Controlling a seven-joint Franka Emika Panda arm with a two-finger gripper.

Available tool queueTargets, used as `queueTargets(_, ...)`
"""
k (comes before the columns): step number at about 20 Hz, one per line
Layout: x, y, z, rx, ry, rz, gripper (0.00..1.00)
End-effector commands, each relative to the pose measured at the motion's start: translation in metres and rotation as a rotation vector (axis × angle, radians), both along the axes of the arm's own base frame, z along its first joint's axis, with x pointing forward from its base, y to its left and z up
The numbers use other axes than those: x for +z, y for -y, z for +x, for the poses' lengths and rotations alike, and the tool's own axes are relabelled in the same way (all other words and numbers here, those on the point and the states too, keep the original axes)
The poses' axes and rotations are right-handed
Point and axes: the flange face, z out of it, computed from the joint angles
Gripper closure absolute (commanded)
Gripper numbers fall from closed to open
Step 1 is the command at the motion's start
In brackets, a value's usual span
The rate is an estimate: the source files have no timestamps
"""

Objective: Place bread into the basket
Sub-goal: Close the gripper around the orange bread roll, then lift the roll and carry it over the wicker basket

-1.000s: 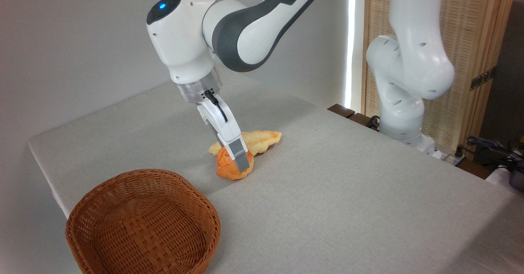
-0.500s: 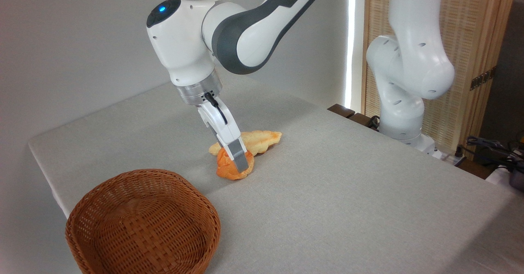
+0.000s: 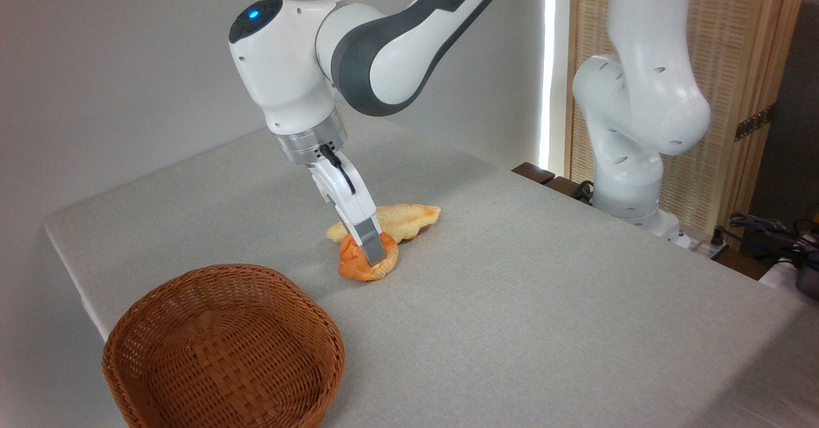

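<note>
Reaching down from the upper left, a white and dark-grey robot arm (image 3: 358, 50) sets its two-finger tool (image 3: 370, 255) onto a small round orange-golden bun (image 3: 361, 265) with a lumpy top, near the middle of the grey cloth-covered tabletop (image 3: 544, 313). One grey-tipped finger (image 3: 368, 241) shows in front of the bun, pressed against its upper side; the other finger is hidden behind it, and the tool is still closing around the bun, though the far side of the grip cannot be seen. The bun looks to sit at or just above the cloth, and whether it touches the surface cannot be told. Just behind it, towards the tabletop's far edge, lies a longer, flatter pale-yellow leaf-shaped pastry (image 3: 409, 218), its near edge touching or all but touching the bun. A round, shallow, reddish-brown woven wicker basket (image 3: 224, 345) stands at the tabletop's near left corner, apart from the bun, with nothing visible inside. The arm's white base column (image 3: 640, 95) rises beyond the tabletop's right edge, before a slatted wooden screen (image 3: 736, 63).
</note>
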Motion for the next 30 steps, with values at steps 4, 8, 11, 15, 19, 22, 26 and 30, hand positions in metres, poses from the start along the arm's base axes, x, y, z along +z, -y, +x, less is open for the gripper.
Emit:
queueTargets(4, 0.005, -0.005, 0.0, -0.004, 0.023, 0.002, 0.54)
queueTargets(8, 0.038, -0.013, 0.014, 0.014, 0.097, -0.019, 0.54)
queueTargets(11, 0.067, -0.04, 0.035, 0.078, 0.202, -0.046, 0.54)
queueTargets(15, 0.086, -0.043, 0.054, 0.101, 0.373, -0.071, 0.53)
queueTargets(19, 0.092, -0.052, 0.068, 0.124, 0.49, -0.081, 0.48)
queueTargets(22, 0.078, -0.049, 0.086, 0.124, 0.574, -0.077, 0.41)
queueTargets(26, 0.06, -0.043, 0.096, 0.11, 0.601, -0.071, 0.0)
queueTargets(30, 0.053, -0.038, 0.1, 0.103, 0.605, -0.069, 0.0)
